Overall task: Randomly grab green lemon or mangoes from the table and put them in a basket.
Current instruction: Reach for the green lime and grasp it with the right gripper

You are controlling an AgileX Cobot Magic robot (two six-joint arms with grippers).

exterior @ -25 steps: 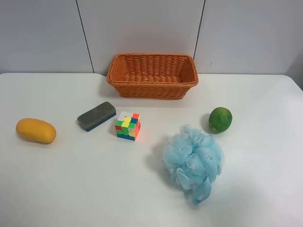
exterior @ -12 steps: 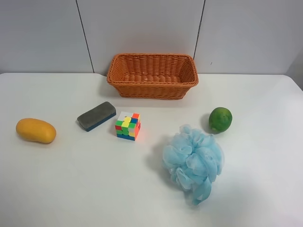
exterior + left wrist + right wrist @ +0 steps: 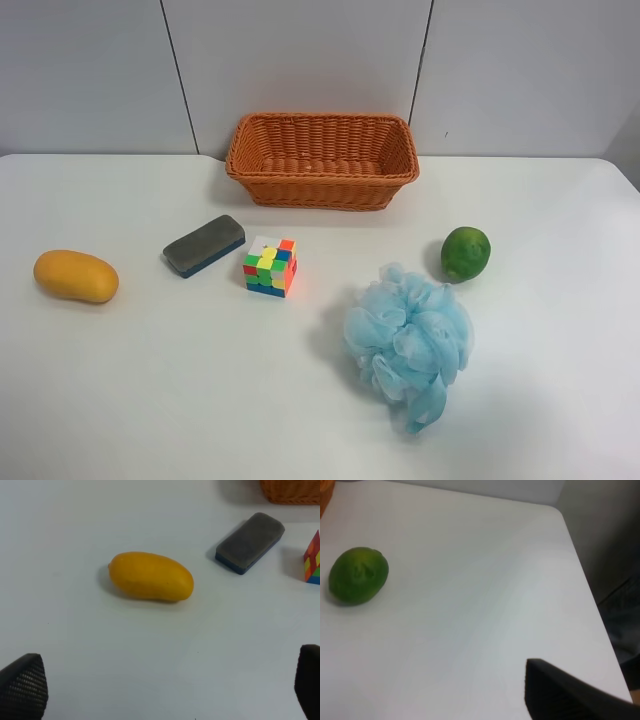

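Observation:
The green lemon [image 3: 465, 252] lies on the white table [image 3: 180, 380] at the right, also in the right wrist view [image 3: 358, 575]. The yellow-orange mango [image 3: 76, 276] lies at the left, also in the left wrist view [image 3: 151, 576]. The wicker basket [image 3: 322, 190] stands empty at the back. My left gripper [image 3: 165, 682] is open and empty, short of the mango. Of my right gripper only one dark finger [image 3: 565, 697] shows, with bare table beside it, well away from the lemon. No arm shows in the exterior high view.
A grey eraser block [image 3: 203, 245] and a colour cube [image 3: 269, 266] sit between the mango and the basket. A blue bath pouf [image 3: 408, 340] lies just in front of the lemon. The table's edge [image 3: 587, 590] runs well clear of the lemon's side.

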